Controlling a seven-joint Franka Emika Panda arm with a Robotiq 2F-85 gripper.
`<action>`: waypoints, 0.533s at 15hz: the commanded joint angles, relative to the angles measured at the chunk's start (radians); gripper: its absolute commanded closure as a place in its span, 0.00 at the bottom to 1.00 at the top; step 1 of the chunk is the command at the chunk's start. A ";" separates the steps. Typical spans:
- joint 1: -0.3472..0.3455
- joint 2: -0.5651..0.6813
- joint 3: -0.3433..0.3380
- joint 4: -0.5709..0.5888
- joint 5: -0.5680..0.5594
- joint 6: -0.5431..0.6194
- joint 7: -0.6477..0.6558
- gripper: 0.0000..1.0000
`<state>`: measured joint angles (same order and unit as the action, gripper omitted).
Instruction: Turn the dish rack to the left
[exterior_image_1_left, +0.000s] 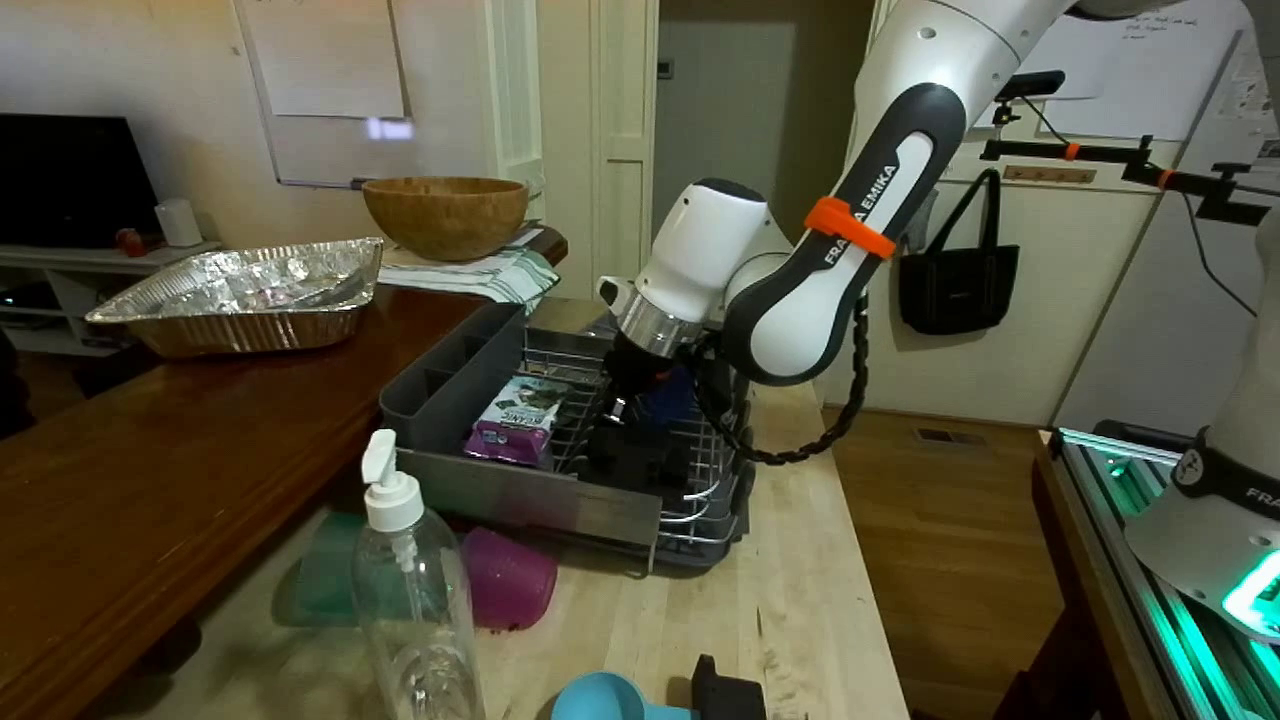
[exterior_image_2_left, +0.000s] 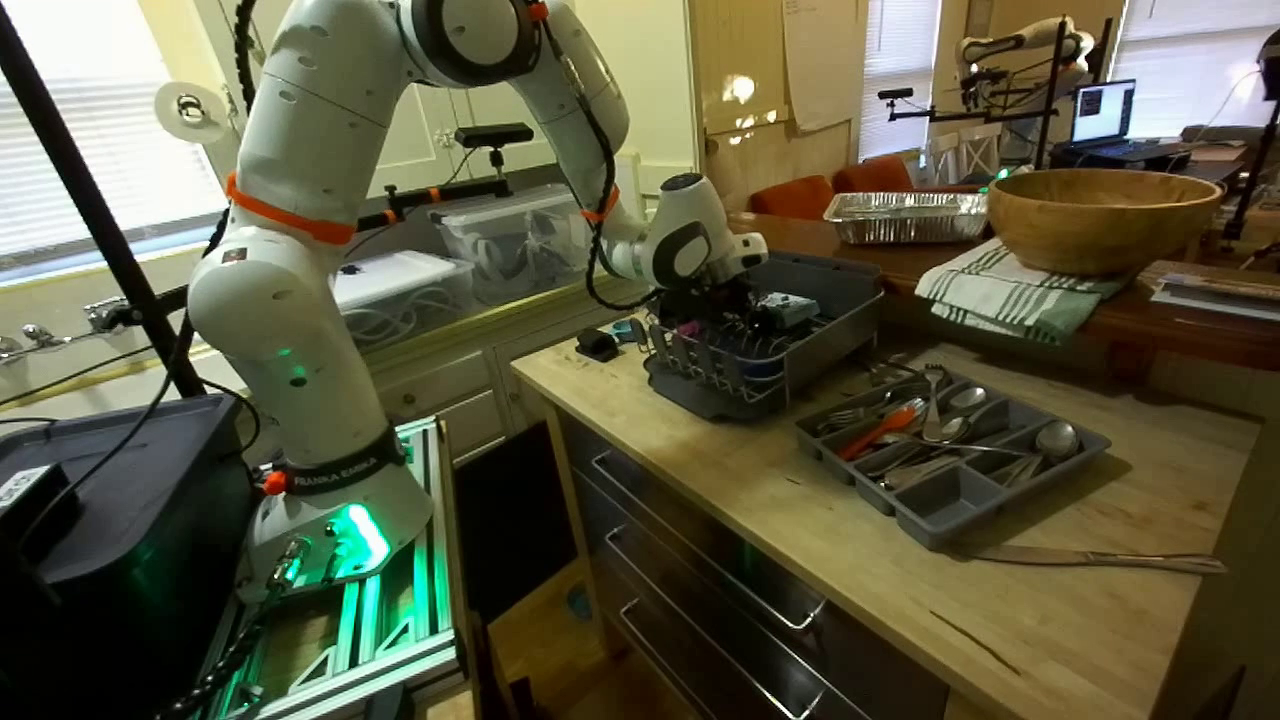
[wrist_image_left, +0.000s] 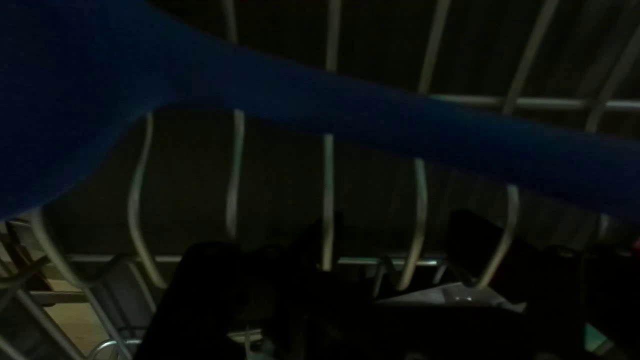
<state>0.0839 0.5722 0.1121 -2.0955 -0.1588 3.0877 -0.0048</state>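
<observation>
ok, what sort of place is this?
Probably a home-style kitchen doubling as a robot lab: there's a dish rack, a cutlery tray, and what looks like a second robot arm in the background.

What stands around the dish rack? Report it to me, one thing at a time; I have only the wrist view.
Observer: In an exterior view, a purple cup lies on its side on the counter, near the dish rack.

Operator: Give me the opposite side.

Observer: A grey cutlery tray with spoons and forks in it sits there on the same counter, close by the dish rack in an exterior view.

Operator: Now tell me what borders the counter.

Observer: A brown tabletop, higher than the counter, runs past the end of the dish rack that has the deep grey compartments. I cannot tell whether the two touch.
</observation>
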 joint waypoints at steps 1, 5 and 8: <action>-0.005 0.054 -0.011 0.072 0.017 0.026 -0.045 0.65; -0.025 0.060 0.012 0.090 0.009 0.000 -0.094 0.01; -0.025 0.040 0.012 0.068 0.012 0.007 -0.102 0.00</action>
<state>0.0777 0.6046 0.1187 -2.0402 -0.1584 3.0886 -0.0716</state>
